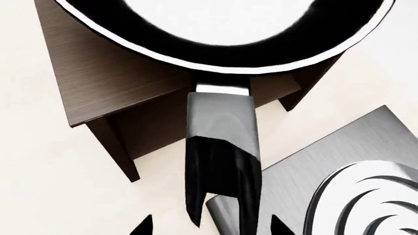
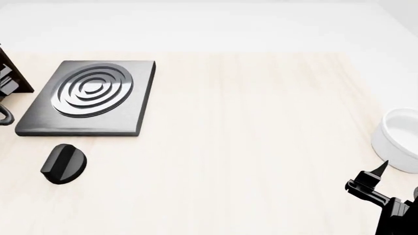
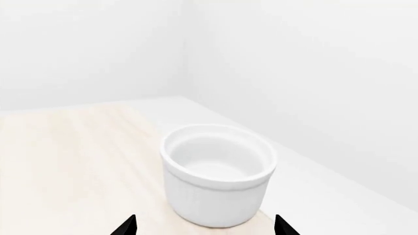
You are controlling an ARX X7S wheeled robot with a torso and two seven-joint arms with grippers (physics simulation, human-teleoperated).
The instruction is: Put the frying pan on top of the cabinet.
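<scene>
Above the cabinet point(image 1: 111, 73), the frying pan point(image 1: 222, 44), no legible markings.

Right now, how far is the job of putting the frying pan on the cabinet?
Done: the frying pan is off the burner plate, whose rings are bare. In hand: nothing; the left end effector is open around the handle, pan over the cabinet. Left: backing the left gripper away from the handle. The right end effector is open near the white bowl.

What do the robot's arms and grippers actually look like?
All glossy black with angular, blocky parts. The right gripper ends in thin pointed fingers, seen as two black tips in its wrist view. The left gripper shows the same pointed black tips. No cables, markings or sleeves are visible.
</scene>
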